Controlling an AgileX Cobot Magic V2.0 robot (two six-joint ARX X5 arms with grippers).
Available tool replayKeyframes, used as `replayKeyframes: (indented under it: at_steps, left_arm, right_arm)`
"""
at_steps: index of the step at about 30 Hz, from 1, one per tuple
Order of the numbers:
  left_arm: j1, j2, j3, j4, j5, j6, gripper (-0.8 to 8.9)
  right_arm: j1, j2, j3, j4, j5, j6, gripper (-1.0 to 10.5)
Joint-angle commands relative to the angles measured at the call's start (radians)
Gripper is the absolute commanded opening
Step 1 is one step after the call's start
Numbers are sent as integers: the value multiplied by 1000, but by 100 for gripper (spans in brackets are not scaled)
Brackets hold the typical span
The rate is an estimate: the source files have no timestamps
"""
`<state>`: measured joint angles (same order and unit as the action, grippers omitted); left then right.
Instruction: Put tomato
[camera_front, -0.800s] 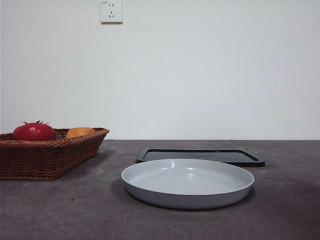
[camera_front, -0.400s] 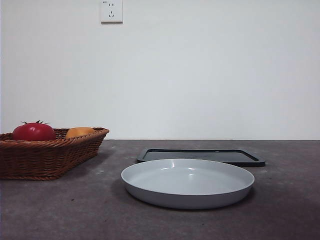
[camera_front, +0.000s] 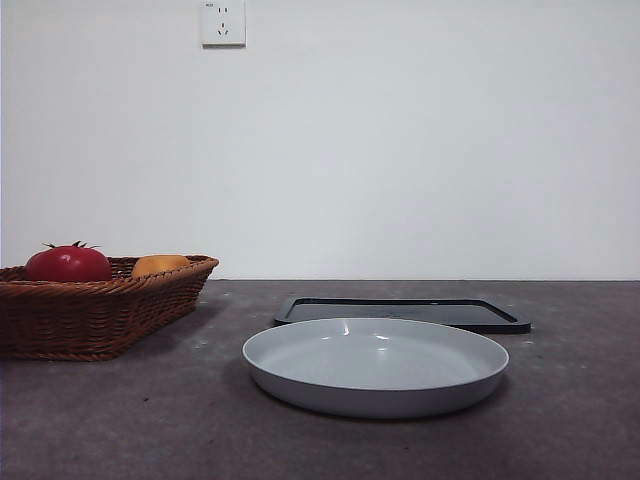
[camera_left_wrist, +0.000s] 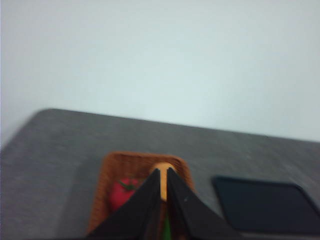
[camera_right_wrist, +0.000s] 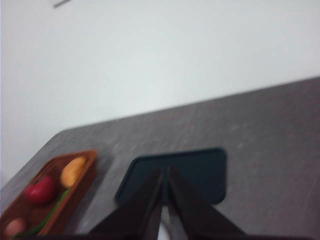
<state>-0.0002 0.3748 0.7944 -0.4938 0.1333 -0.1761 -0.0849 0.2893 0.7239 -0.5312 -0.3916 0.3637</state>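
Note:
The red tomato (camera_front: 68, 263) with a green calyx lies in the brown wicker basket (camera_front: 90, 315) at the left of the table. It also shows in the left wrist view (camera_left_wrist: 123, 192) and the right wrist view (camera_right_wrist: 41, 190). My left gripper (camera_left_wrist: 163, 172) is shut and empty, high above the basket. My right gripper (camera_right_wrist: 165, 171) is shut and empty, high above the dark tray (camera_right_wrist: 200, 170). Neither gripper shows in the front view.
An orange-yellow fruit (camera_front: 160, 265) lies in the basket beside the tomato. A grey round plate (camera_front: 375, 365) sits at the table's middle front. A flat black tray (camera_front: 400, 312) lies behind it. A wall stands behind the table.

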Motion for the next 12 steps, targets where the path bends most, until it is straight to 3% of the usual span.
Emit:
replayKeyframes:
  at_steps: [1,12]
  left_arm:
    - [1,56,79,-51,70,-20,17]
    - [-1,230,193,-235,399,-20,17]
  right_arm:
    - [0,60,88,-85,-42,-23,8]
    - [22,258,266,-320,-210,-131,8]
